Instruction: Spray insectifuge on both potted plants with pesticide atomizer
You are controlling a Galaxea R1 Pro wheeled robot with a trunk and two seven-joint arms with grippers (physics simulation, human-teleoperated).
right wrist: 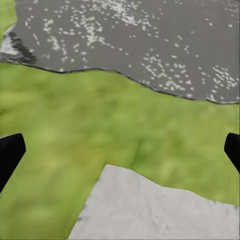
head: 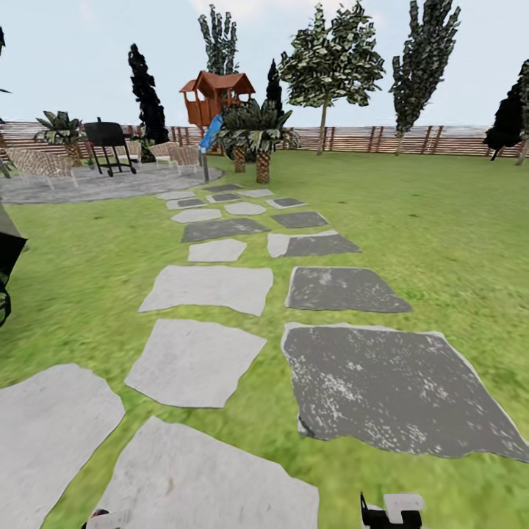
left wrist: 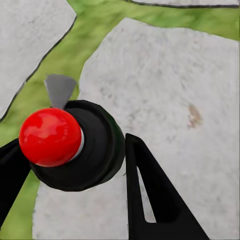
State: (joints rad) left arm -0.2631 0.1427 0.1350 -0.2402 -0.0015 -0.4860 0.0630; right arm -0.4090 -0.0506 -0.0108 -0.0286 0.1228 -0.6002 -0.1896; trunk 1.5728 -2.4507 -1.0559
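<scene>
The pesticide atomizer (left wrist: pixel 95 150), a black round body with a shiny red knob (left wrist: pixel 50 136) and a small grey nozzle tab, sits between the black fingers of my left gripper (left wrist: pixel 70 147), which is shut on it above a pale stepping stone. My right gripper (right wrist: pixel 120 150) is open and empty, its fingertips far apart over grass between two slabs. The tops of both arms peek in at the lower edge of the head view, the left (head: pixel 103 520) and the right (head: pixel 389 510). The two potted plants are out of view.
A path of light and dark stepping stones (head: pixel 209 286) runs across the lawn to the round grey patio (head: pixel 81 187) at far left, with a black grill (head: pixel 109 143) and woven chairs (head: pixel 40 163). Palms (head: pixel 253 139), a bollard lamp (head: pixel 206 170), a playhouse and the slat fence (head: pixel 382 139) stand beyond.
</scene>
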